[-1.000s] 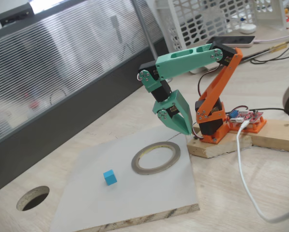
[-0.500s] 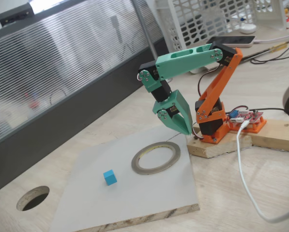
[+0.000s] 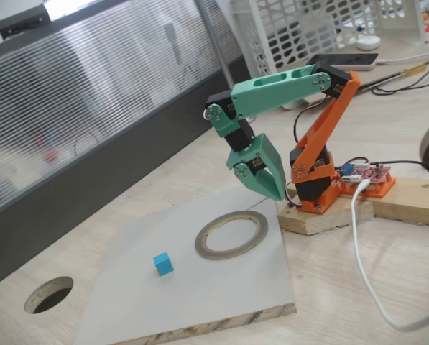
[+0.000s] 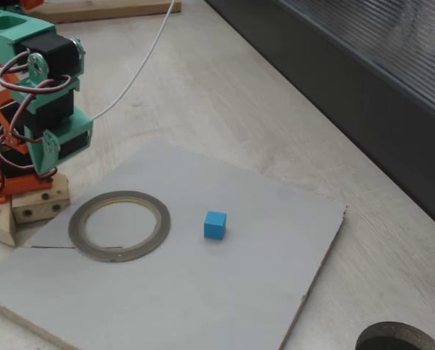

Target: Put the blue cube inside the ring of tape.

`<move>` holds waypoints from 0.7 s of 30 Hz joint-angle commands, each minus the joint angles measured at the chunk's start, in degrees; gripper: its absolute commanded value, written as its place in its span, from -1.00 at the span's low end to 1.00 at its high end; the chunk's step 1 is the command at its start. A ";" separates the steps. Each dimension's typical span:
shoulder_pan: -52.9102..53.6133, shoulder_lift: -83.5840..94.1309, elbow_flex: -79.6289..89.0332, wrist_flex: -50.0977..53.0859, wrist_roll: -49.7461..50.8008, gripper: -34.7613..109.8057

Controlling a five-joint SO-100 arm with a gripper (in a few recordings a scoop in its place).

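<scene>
Change: nothing has moved since the earlier pictures; the arm, the cube and the ring sit in the same spots.
Claw: the green claw (image 3: pixel 277 192) hangs in the air and points down, with its tips pressed together into one point. It holds nothing.
Claw place: its tip is just above the far right edge of the grey board (image 3: pixel 200 302), close to the far side of the ring.
Arm: the green arm (image 3: pixel 271 90) reaches left from an orange base (image 3: pixel 316 180). The base stands on a wooden block (image 3: pixel 322 218) to the right of the board. In a fixed view the green wrist part with its black motors (image 4: pixel 53 109) shows at the left edge, above the ring.
Ring of tape: the ring of tape (image 3: pixel 231 234) (image 4: pixel 119 225) lies flat on the board, near the arm. The middle of it has only bare board in it.
Blue cube: the blue cube (image 3: pixel 163 264) (image 4: pixel 215 224) sits on the board outside the ring, near it but not touching. It is well apart from the claw.
Board: the grey board lies on the wooden worktop (image 3: pixel 386 287).
Hole: a dark round hole (image 3: pixel 49 294) is cut in the worktop, past the board's corner on the side away from the arm.
Cable: a white cable (image 3: pixel 361 251) runs over the worktop to the right of the base.
</scene>
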 commanded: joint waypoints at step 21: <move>0.18 0.44 0.26 1.93 0.70 -0.51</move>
